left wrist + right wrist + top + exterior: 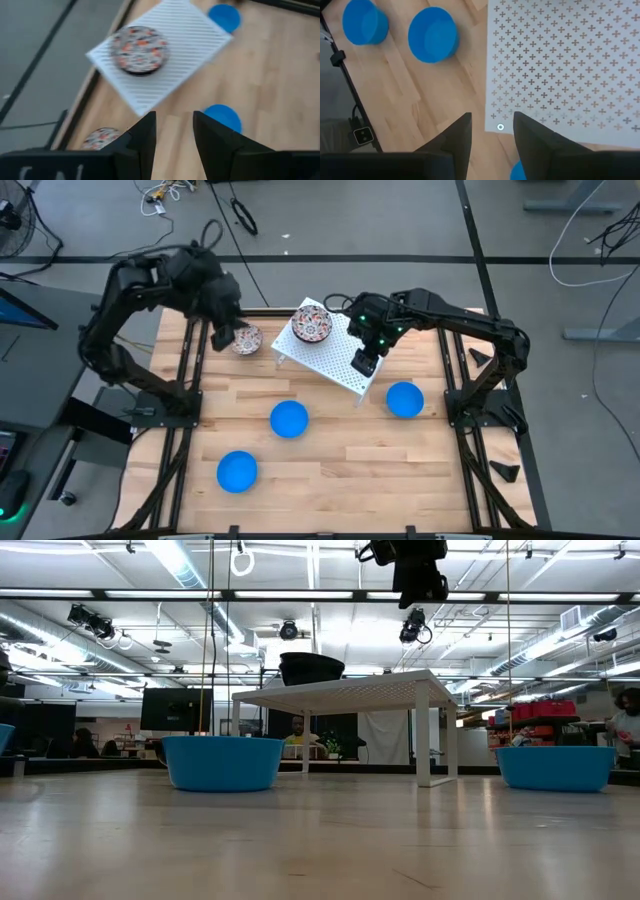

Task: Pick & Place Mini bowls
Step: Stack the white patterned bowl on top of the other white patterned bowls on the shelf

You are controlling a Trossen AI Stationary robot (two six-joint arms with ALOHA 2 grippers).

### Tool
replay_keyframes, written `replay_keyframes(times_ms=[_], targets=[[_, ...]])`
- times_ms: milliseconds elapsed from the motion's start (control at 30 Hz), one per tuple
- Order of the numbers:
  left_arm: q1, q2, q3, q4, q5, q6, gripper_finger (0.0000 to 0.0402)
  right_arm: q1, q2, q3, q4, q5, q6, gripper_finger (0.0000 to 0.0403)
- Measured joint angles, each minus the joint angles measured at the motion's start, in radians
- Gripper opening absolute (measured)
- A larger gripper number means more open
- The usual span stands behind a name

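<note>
- Both grippers hang empty. From above, my left gripper (228, 330) sits just off the rack's (345, 365) left end, almost over a speckled bowl (246, 340) on the table. My right gripper (366, 360) hovers over the rack's right part. A second speckled bowl (312, 323) sits on the rack's far left part. Three blue bowls lie on the table on the rack's near side: one (404, 399) just off its right corner, one (289, 419) near its left corner, one (237, 471) well apart.
- At table level, the rack (345, 692) stands on legs with a dark bowl shape (311, 668) on top; two blue bowls (222, 762) (555, 767) flank it.
- Left wrist: my fingers (144, 142) stand apart with nothing between them. The table's speckled bowl (99, 138) lies just beside them. I judge the left arm nearer it.
- Right wrist: my fingers (457, 140) are parted, gripping nothing, over the rack's edge (560, 60). Two blue bowls (433, 34) (364, 22) lie beyond; a third (519, 171) peeks out close under the fingers.
</note>
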Motion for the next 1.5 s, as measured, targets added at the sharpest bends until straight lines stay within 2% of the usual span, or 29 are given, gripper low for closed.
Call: replay_keyframes(times_ms=[300,467,600,767,967,1067,1500], targets=[[0.276,0.032,0.000,0.000,-0.015,0.068,0.0135,0.002,0.000,0.000,0.000,0.000,-0.004,0.0146],[0.386,0.087,0.000,0.000,-0.039,0.074,0.0135,0.002,0.000,0.000,-0.001,0.000,-0.028,0.0146],[0.429,0.123,0.000,0.000,-0.029,0.088,0.0135,0.002,0.000,0.000,-0.001,0.000,-0.029,0.0146],[0.461,0.139,-0.001,0.000,0.043,0.114,0.0135,0.002,0.000,0.000,-0.001,0.000,-0.029,0.0146],[0.464,0.138,-0.002,0.001,0.048,0.147,0.0135,0.002,0.000,0.000,-0.001,0.000,-0.029,0.0146],[0.464,0.121,-0.078,0.000,0.075,0.158,0.0135,0.002,0.000,0.000,-0.001,0.000,-0.028,0.0146],[0.461,-0.018,-0.610,0.165,0.080,0.163,0.0135,0.002,0.000,0.000,-0.001,0.000,0.001,0.0146]])
